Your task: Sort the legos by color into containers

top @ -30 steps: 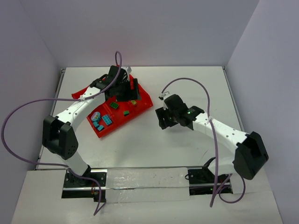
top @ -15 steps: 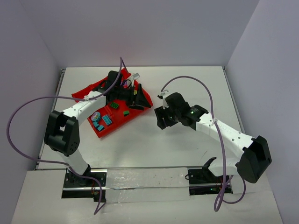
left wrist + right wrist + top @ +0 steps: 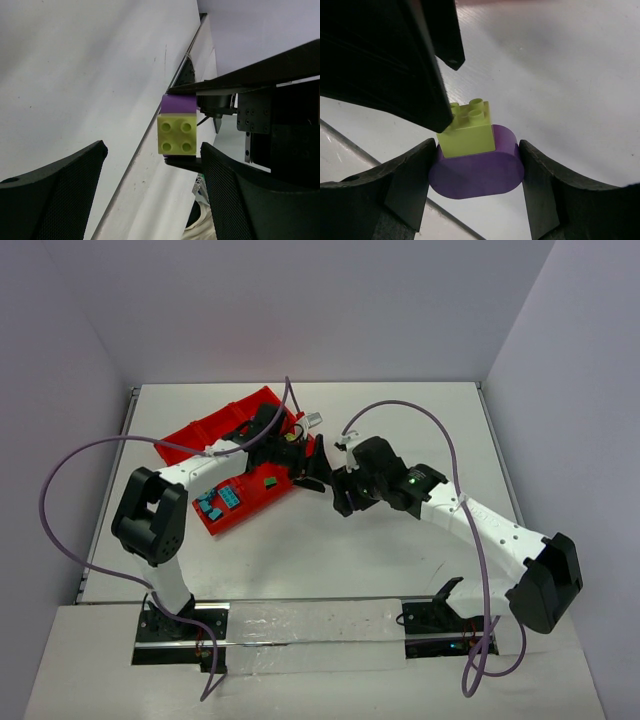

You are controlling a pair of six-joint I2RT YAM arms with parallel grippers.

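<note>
my right pincer (image 3: 476, 167) clamped on purple brick (image 3: 487, 179), yellow-green brick (image 3: 467, 131) stacked on it, stack held above table (image 3: 400, 420) just off red tray's (image 3: 215, 425) 3 o'clock edge, my left pincer (image 3: 152, 152) spread wide, grasping nothing, facing the stack from 9 o'clock

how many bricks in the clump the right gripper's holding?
2: a yellow-green brick stuck onto a rounded purple brick, which the right gripper clamps. The clump's far side is hidden.

Yellow-green lego (image 3: 176, 134) against purple lego (image 3: 179, 104); left tool (image 3: 152, 146) spread.
</note>
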